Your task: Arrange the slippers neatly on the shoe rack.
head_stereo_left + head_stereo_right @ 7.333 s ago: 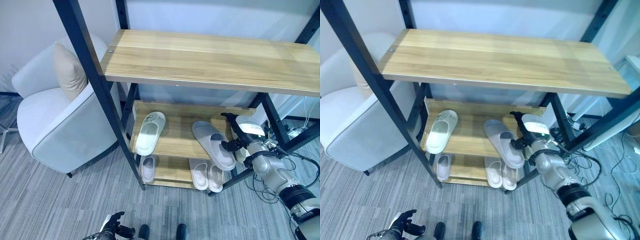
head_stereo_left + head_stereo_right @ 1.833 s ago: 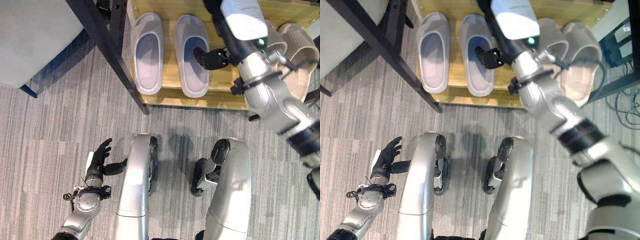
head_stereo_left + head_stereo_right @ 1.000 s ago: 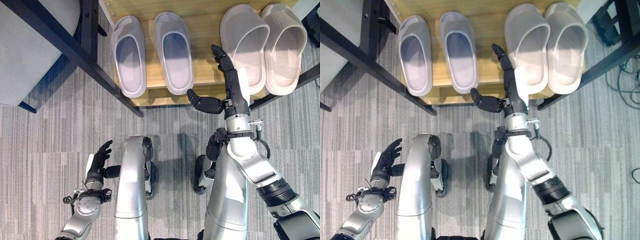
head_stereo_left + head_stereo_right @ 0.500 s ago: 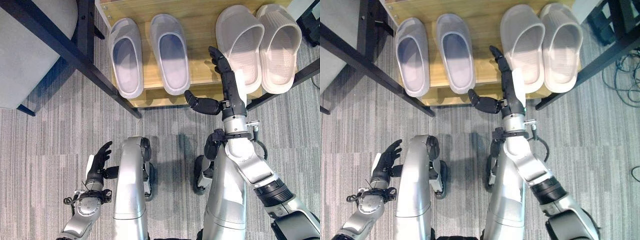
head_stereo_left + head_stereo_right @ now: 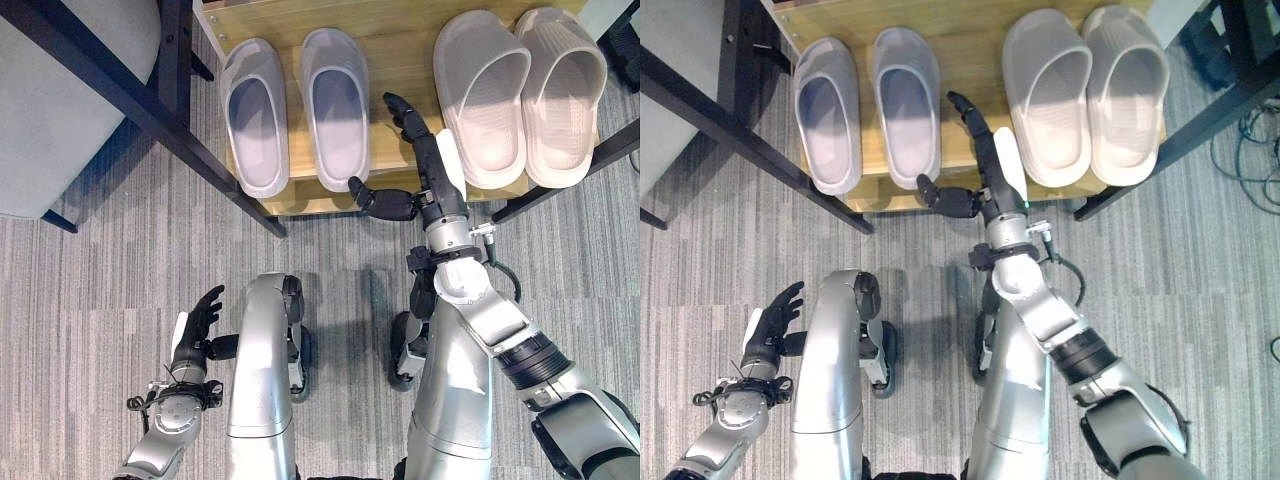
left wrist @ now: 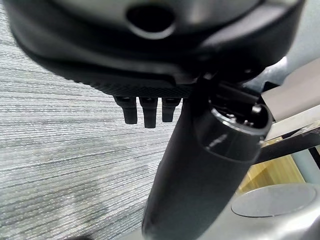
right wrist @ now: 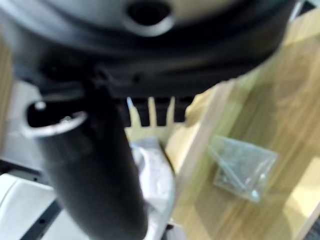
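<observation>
Two pairs of slippers lie side by side on the rack's low wooden shelf [image 5: 400, 40], toes pointing in. The pale grey pair [image 5: 254, 115] [image 5: 336, 105] is on the left, the beige pair [image 5: 480, 95] [image 5: 560, 90] on the right. My right hand [image 5: 432, 170] hovers over the shelf's front edge between the two pairs, open, fingers straight and thumb spread toward the grey slipper; it holds nothing. The right wrist view shows a pale slipper [image 7: 155, 175] past its fingers. My left hand [image 5: 195, 325] hangs low at my side over the carpet, open and relaxed.
A black slanted rack post [image 5: 150, 100] crosses the upper left, with a grey armchair [image 5: 60, 110] behind it. Another black post [image 5: 610, 160] stands at the right. A small clear bag of screws [image 7: 242, 170] lies on the wood. Grey carpet [image 5: 100, 270] lies before the rack.
My right thumb is at the grey slipper's heel, nudging it left, and over the last half second the hand has drifted left toward the grey pair. Both pairs lie straight. The left hand stays put.
</observation>
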Available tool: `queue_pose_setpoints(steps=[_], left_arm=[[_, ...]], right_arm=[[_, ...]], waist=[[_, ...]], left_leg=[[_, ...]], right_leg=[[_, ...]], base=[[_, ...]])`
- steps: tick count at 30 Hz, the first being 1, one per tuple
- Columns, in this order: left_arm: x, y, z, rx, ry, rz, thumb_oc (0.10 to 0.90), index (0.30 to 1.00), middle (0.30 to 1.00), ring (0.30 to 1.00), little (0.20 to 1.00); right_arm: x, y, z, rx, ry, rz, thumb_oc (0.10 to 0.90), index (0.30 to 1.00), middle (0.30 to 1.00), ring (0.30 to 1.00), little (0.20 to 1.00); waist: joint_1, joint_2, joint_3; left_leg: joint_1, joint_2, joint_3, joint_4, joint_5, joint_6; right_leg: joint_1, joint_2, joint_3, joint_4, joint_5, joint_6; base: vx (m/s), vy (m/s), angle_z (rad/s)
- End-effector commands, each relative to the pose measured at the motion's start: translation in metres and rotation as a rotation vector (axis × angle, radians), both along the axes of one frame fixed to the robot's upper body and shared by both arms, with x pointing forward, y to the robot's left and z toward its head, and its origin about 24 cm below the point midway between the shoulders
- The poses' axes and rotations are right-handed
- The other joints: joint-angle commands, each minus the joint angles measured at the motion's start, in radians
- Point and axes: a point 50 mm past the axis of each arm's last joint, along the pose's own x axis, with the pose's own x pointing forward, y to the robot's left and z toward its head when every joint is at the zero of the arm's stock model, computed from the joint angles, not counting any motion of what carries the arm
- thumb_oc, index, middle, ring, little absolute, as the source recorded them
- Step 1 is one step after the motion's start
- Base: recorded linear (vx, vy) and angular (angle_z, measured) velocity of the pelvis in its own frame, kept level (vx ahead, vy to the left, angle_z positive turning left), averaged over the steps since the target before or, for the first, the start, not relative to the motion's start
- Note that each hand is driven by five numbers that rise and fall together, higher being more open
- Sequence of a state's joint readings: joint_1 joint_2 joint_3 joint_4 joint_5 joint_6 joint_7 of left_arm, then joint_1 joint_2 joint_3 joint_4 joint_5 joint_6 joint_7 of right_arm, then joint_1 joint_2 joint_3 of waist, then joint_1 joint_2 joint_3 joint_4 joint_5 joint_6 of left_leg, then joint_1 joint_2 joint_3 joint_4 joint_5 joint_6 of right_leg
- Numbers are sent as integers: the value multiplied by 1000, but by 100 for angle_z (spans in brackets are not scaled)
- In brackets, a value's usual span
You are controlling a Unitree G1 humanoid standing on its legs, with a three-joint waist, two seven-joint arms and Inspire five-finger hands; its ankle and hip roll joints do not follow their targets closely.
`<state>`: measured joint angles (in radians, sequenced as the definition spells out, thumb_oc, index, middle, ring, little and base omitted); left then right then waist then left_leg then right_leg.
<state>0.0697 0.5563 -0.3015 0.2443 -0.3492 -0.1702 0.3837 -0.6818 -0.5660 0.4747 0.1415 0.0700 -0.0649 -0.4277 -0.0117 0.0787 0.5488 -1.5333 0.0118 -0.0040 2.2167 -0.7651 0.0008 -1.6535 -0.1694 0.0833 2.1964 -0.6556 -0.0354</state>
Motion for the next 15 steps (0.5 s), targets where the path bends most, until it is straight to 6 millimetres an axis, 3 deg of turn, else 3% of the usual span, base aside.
queue_pose_setpoints(steps=[1, 9, 15], left_arm=[[2, 1, 16, 52, -94, -53, 800, 900, 900, 900, 900], [5, 0, 19, 42, -113, -57, 800, 900, 900, 900, 900], [5, 2, 19, 30, -116, -37, 800, 900, 900, 900, 900]], right_arm=[[-6, 29, 29, 67, -120, 152, 800, 900, 900, 900, 900], [5, 35, 44, 36, -155, 122, 800, 900, 900, 900, 900], [-4, 28, 56, 30, -231, 109, 800, 900, 900, 900, 900]], waist=[[66, 5, -29], [82, 13, -29], [78, 1, -29]], left_leg=[[-37, -11, 8, -20, -62, -17], [-37, -13, 4, -19, -62, -17], [-37, -15, 4, -21, -59, -19]], right_leg=[[84, -12, 64, 69, -138, -41], [84, -15, 66, 71, -134, -40], [84, -12, 68, 72, -131, -41]], base=[[0, 0, 0], [0, 0, 0], [0, 0, 0]])
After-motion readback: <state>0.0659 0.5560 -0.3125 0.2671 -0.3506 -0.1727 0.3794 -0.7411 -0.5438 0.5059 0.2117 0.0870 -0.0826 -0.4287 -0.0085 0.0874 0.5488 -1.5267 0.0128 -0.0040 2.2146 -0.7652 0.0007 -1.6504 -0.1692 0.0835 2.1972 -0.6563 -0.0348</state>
